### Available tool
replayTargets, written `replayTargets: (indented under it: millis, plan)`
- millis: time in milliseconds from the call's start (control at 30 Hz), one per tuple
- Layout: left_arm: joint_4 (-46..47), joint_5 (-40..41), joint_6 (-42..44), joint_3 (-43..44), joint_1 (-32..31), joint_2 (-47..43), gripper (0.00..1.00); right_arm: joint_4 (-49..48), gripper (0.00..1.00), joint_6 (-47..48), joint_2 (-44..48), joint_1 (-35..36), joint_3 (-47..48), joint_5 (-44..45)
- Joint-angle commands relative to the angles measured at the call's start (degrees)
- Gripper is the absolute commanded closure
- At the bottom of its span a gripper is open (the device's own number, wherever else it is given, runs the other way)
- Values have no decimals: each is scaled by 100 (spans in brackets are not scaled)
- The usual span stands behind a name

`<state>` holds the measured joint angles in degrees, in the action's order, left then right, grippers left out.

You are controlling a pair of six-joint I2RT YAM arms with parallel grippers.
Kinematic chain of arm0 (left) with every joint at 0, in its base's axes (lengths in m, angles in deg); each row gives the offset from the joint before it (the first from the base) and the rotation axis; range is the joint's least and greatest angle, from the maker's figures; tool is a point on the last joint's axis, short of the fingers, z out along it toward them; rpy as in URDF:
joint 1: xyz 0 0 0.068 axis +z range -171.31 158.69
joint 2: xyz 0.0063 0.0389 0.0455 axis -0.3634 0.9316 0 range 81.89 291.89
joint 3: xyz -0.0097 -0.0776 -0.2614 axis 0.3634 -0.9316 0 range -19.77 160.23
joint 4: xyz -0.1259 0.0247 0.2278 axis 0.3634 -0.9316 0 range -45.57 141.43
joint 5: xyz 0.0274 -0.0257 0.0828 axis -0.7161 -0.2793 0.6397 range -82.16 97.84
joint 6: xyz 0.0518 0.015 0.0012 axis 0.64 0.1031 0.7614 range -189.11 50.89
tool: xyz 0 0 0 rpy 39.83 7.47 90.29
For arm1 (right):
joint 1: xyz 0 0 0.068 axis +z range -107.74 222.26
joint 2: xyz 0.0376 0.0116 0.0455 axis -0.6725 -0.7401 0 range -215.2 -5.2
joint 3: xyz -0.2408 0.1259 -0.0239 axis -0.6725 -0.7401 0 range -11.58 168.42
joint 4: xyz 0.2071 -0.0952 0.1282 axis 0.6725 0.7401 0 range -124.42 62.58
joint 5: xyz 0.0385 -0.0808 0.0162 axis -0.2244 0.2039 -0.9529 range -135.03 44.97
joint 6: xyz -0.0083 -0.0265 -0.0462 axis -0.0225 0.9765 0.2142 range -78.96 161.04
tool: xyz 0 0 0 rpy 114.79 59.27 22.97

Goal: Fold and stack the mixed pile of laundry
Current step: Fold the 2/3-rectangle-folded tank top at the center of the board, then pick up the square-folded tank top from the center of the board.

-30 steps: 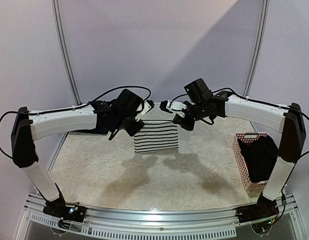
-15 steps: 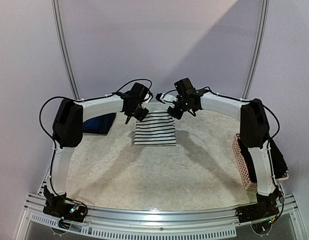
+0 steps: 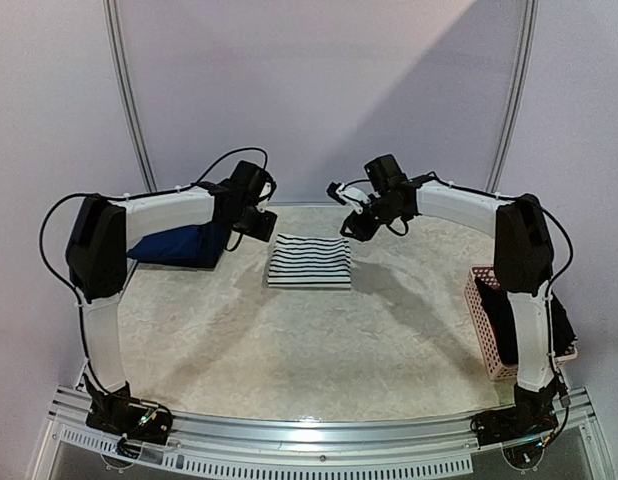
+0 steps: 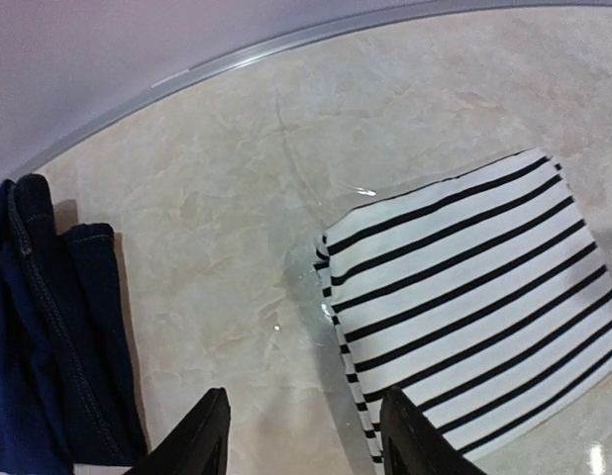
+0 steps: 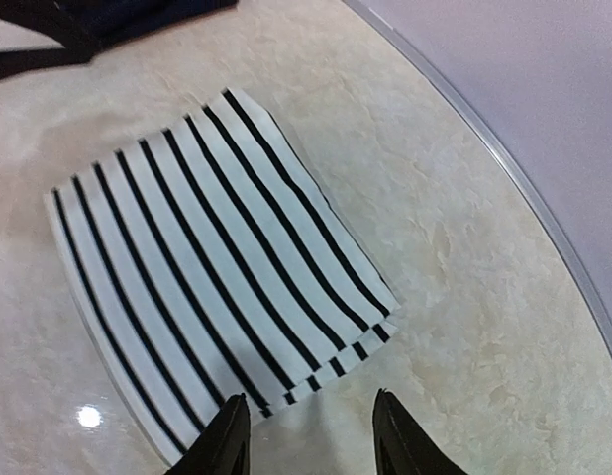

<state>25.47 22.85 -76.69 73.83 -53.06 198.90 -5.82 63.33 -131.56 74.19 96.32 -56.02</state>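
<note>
Item 1, striped top (image 3: 309, 262): folded to a flat rectangle, lying on the table (image 3: 289, 340) towards the far edge, between the two grippers. Edges look square and no loose cloth shows in the wrist views.

Item 2, navy piece (image 3: 179, 245): a folded bundle at far left, near the striped top but not touching it.

Item 3, black garment (image 3: 524, 315): unfolded, heaped in the pink basket (image 3: 484, 330) at the right edge, well apart from the folded pieces.

Item 4, left gripper (image 3: 257, 222): fingers apart, nothing between them; hangs above the bare table between the navy piece and the top's left edge.

Item 5, right gripper (image 3: 351, 222): fingers apart, holding nothing; hangs over the top's far right corner.

Step in hand, as judged: the fold of the striped top looks finished and both grippers are free of it. Stacking is not yet done, since the two folded pieces lie side by side.

Next move, as judged: either lift the striped top by both short edges to keep the fold and set it on the navy piece, or send the right arm to the basket for the black garment
</note>
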Motion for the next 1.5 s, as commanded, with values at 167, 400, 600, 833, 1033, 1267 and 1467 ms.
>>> replayTargets:
  millis: [167, 400, 600, 833, 1033, 1267, 1467]
  plan:
    - [260, -2629, -1665, -405, 909, 46, 42, 382, 59, -1056, -178, 21, -99, -1544]
    - [230, -3795, -1896, -58, 1159, 875, 40, 526, 62, -1581, -802, 18, 294, -2121]
    - [300, -4377, -2084, 80, 1208, 1311, 35, 620, 64, -1915, -1274, 7, 494, -2178]
    - [432, -4979, -2224, 85, 1213, 1561, 34, 491, 64, -2499, -1482, -84, 473, -2179]
    - [412, -5020, -2314, 119, 1196, 1725, 35, 522, 64, -2483, -1571, -101, 452, -2188]
    - [572, -5253, -2477, 274, 1030, 2119, 49, 498, 64, -2483, -1628, -98, 400, -2311]
    - [593, -5380, -2529, 567, 838, 2292, 77, 557, 64, -2436, -1568, -105, 388, -2336]
